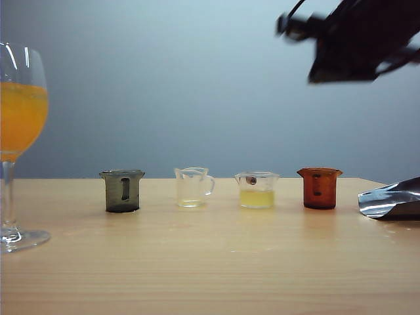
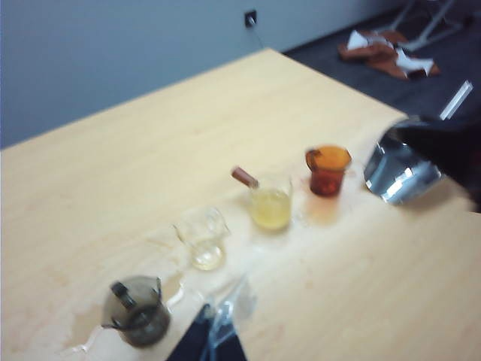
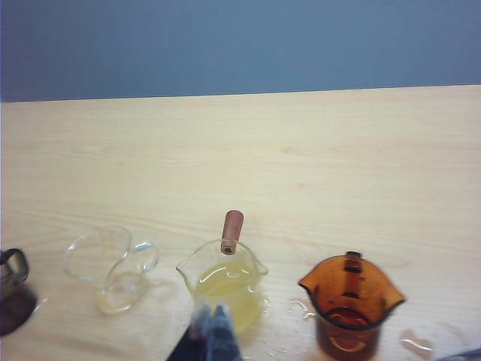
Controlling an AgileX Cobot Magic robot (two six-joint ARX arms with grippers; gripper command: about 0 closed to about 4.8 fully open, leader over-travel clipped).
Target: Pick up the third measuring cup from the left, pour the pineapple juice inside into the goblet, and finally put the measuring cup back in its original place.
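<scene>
Pale wooden table under a grey wall carries, far left and nearest, the goblet holding orange liquid. Behind stand a smoky cup, a clear handled cup, the third measuring cup with pineapple juice, and an amber cup. Left gripper: shut and empty. Right gripper, pinched together and empty, hovers near the third cup.

The third measuring cup, small, clear and wide-mouthed with a red-brown stub handle, stands upright on the table, holding a little pale yellow pineapple juice. Well apart at the left, the tall goblet stands upright, holding orange liquid
</scene>
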